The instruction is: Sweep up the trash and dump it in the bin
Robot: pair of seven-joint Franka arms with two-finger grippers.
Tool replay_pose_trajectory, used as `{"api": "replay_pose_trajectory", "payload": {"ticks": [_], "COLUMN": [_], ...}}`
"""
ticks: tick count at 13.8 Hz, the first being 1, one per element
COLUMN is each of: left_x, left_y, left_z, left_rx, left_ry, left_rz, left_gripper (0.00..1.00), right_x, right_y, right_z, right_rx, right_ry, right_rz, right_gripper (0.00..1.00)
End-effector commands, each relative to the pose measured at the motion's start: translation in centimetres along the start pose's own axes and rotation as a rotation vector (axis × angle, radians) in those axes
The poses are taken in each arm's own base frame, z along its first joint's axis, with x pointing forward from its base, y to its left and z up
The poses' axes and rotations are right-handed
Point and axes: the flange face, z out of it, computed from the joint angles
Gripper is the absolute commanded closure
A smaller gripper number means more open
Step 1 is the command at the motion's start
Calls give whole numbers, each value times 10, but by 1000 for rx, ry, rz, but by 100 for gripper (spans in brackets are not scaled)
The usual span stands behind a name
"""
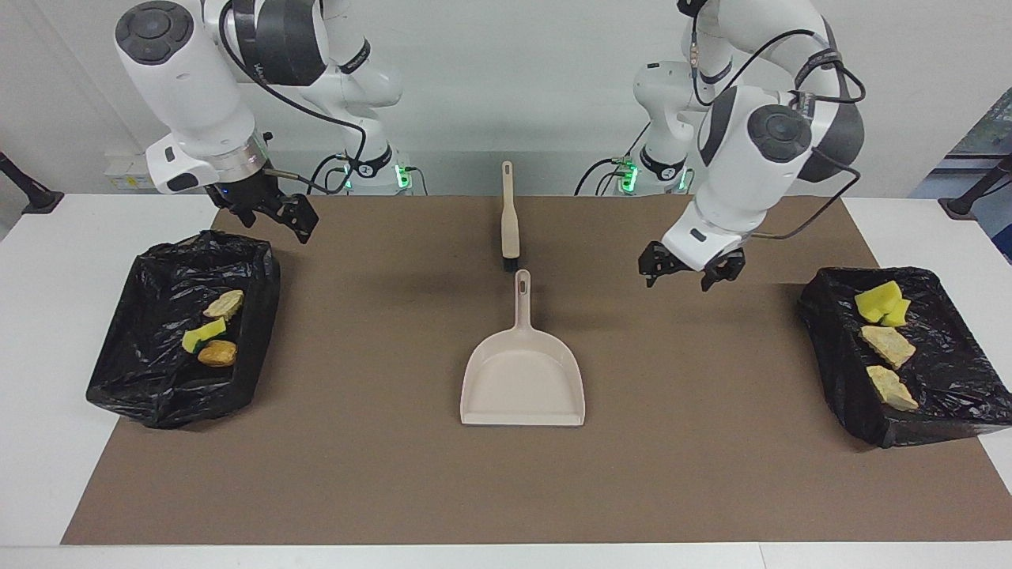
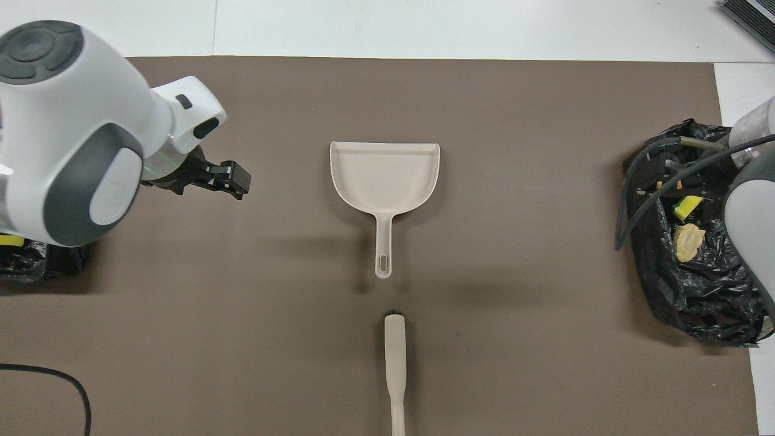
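A brown mat [image 1: 680,474] covers most of the white bench [image 1: 47,474], and a black-lined bin stands at each short edge of the mat: one bin [image 1: 158,395] at the right arm's end, the other bin [image 1: 949,395] at the left arm's end. The trash already lies inside them. In the right arm's bin sit a pale bread piece [image 1: 224,303], a yellow sponge chunk [image 1: 203,334] and a golden-brown croissant piece [image 1: 217,353]; in the left arm's bin sit yellow sponge chunks [image 1: 881,303] and two beige bread pieces [image 1: 888,345], [image 1: 891,386]. At the middle of the mat lies a beige dustpan [image 1: 522,379], its pan bare and its handle pointing toward the robots; in line with it, nearer the robots' edge, lies a beige hand brush [image 1: 510,215], black bristles toward the dustpan handle and just apart from it. Nothing stands between the tools and the bins. The left gripper [image 1: 686,276] hangs over bare mat between the dustpan and the left arm's bin, jaws wide, holding and touching nothing. The right gripper [image 1: 273,213] hovers by the mat-side edge of its bin, jaws wide as well and holding nothing.
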Motion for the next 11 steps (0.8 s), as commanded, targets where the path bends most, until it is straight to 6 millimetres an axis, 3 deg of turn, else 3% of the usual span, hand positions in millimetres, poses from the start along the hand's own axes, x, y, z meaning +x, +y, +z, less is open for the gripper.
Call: {"api": "replay_pose_trajectory", "payload": {"ticks": [1,2,4,6,8,11], "left_x": [-15,-22,-34,-47,-73,-87], "left_y": [-38,-60,-75,-74,-66,-67], "left_z": [-24,-34,-51,-68,-85,-102], "left_rx": [-2,-2,3,10,26,34], "left_ry": [0,3,12,23,55,72], "left_rz": [39,59,74,72,79,109], "left_gripper": [0,0,0,0,0,0], "right_x": [-3,-3,-3,-3,-3,-3], "right_y": [5,4,4,5,5,5], "right_z": [-1,-1,-1,-1,-1,-1], "right_rx": [9,9,9,9,9,10], "right_ry": [4,5,5,4,4,6], "right_rz": [-22,-23,-23,-22,-22,-22], "right_gripper": [0,0,0,0,0,0]}}
